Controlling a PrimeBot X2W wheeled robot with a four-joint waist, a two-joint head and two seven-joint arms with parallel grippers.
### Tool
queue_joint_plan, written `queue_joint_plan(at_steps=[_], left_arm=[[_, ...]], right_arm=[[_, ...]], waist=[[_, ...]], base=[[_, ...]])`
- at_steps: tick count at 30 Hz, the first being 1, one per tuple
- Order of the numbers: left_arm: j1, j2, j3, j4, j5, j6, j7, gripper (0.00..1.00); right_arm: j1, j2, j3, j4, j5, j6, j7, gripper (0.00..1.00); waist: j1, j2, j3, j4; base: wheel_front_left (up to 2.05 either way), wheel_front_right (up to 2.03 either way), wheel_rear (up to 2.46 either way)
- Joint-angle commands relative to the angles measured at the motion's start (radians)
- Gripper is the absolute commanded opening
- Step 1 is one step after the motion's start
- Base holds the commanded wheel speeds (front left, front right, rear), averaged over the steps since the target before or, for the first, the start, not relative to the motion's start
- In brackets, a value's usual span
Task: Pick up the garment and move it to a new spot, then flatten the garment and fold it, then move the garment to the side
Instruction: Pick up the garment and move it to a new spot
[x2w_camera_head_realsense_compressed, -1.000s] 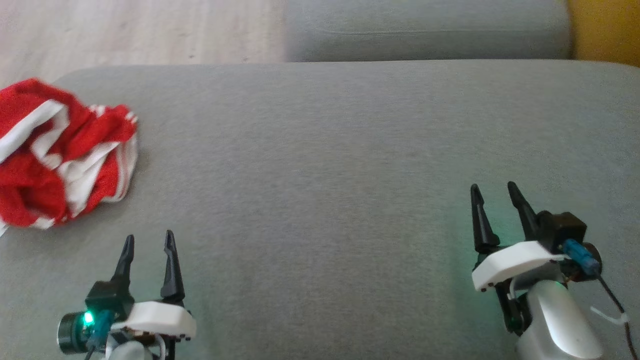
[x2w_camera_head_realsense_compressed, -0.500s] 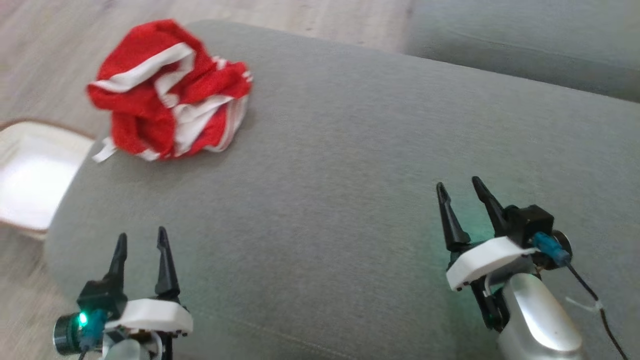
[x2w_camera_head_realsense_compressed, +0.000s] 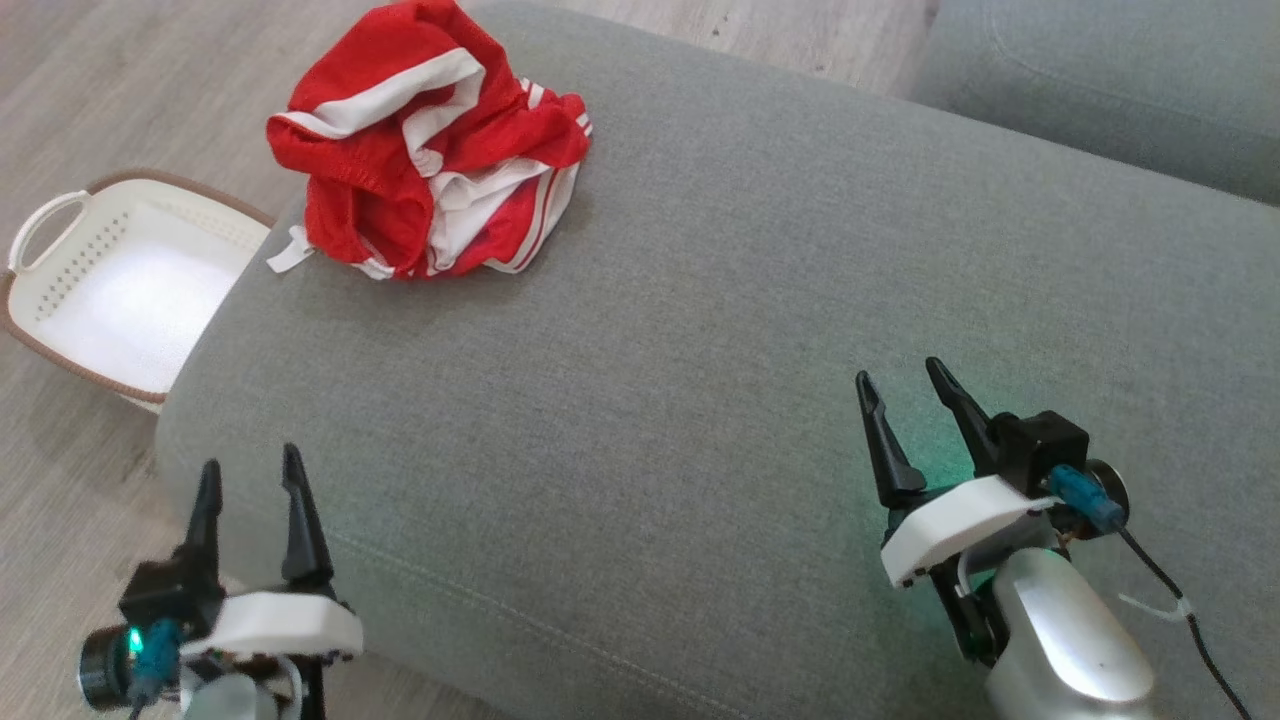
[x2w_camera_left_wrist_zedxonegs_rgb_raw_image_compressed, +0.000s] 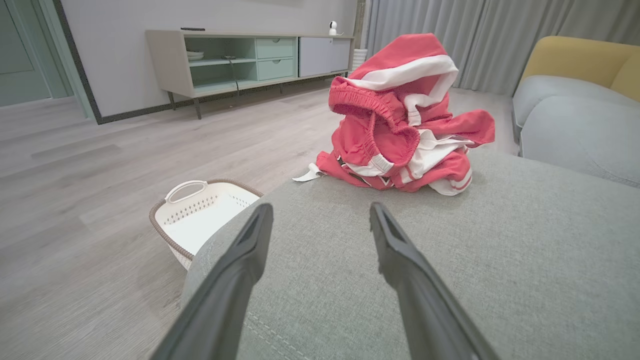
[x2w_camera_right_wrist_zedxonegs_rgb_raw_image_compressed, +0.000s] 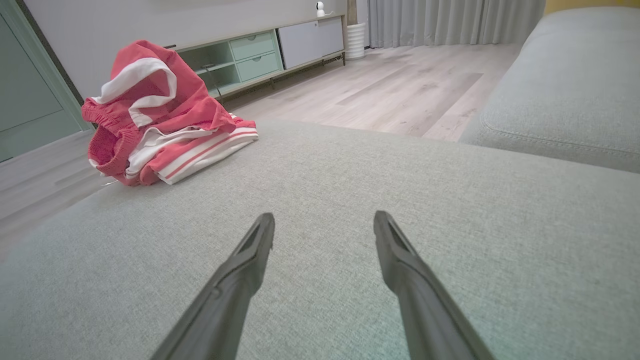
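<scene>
Head view: the crumpled garment (x2w_camera_head_realsense_compressed: 430, 150) is lying at the far left edge of the cushion (x2w_camera_head_realsense_compressed: 700, 350), well apart from the left pincer (x2w_camera_head_realsense_compressed: 250, 458) and right pincer (x2w_camera_head_realsense_compressed: 898, 370), both being held spread and empty; a raised fold should be pinched from above.

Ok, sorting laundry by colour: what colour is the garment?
The garment is red with white stripes, clearest in head view.

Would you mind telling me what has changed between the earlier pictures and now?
The head camera turned left, so the whole picture shifted and the white basket on the floor came into sight. The red and white garment lies crumpled at the same corner of the grey cushion, untouched. The left tool and right tool stay open and empty; nothing was gripped or released.
</scene>
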Motion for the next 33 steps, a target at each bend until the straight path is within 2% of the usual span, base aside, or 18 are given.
queue_joint_plan(at_steps=[1, 4, 8, 17, 23, 26, 33], left_arm=[[-0.056, 0.010, 0.046, -0.050, 0.006, -0.007, -0.010, 1.00], [-0.100, 0.016, 0.066, -0.072, 0.015, -0.020, -0.010, 1.00], [-0.195, 0.055, 0.076, -0.049, 0.033, -0.035, -0.010, 1.00], [-0.493, 0.191, 0.012, 0.159, 0.068, -0.067, -0.010, 1.00], [-0.644, 0.247, -0.034, 0.270, 0.090, -0.071, 0.004, 1.00], [-0.721, 0.287, -0.062, 0.331, 0.129, -0.062, 0.025, 1.00], [-0.847, 0.331, -0.064, 0.457, 0.166, 0.037, 0.075, 1.00]], right_arm=[[-0.044, -0.002, 0.024, -0.024, 0.005, 0.004, -0.014, 1.00], [-0.053, -0.012, 0.026, -0.026, 0.007, 0.004, -0.014, 1.00], [-0.069, -0.027, 0.035, -0.032, 0.007, 0.004, -0.014, 1.00], [-0.138, -0.075, 0.090, -0.089, 0.013, 0.004, -0.014, 1.00], [-0.173, -0.101, 0.124, -0.152, 0.025, 0.004, -0.014, 1.00], [-0.192, -0.114, 0.154, -0.187, 0.033, 0.004, -0.014, 1.00], [-0.219, -0.146, 0.179, -0.220, 0.059, 0.004, -0.014, 1.00]], waist=[[0.0000, 0.0000, 0.015, -0.010], [0.0000, 0.0000, 0.041, -0.026], [0.0000, 0.0000, 0.086, -0.052], [0.0000, 0.0000, 0.213, -0.120], [0.0000, 0.0000, 0.283, -0.153], [0.0000, 0.0000, 0.321, -0.175], [0.0000, 0.0000, 0.383, -0.224]], base=[[0.00, 0.00, 0.00], [0.00, 0.00, 0.00], [0.00, 0.00, 0.00], [0.00, 0.00, 0.00], [0.00, 0.00, 0.00], [0.00, 0.00, 0.00], [0.00, 0.00, 0.00]])
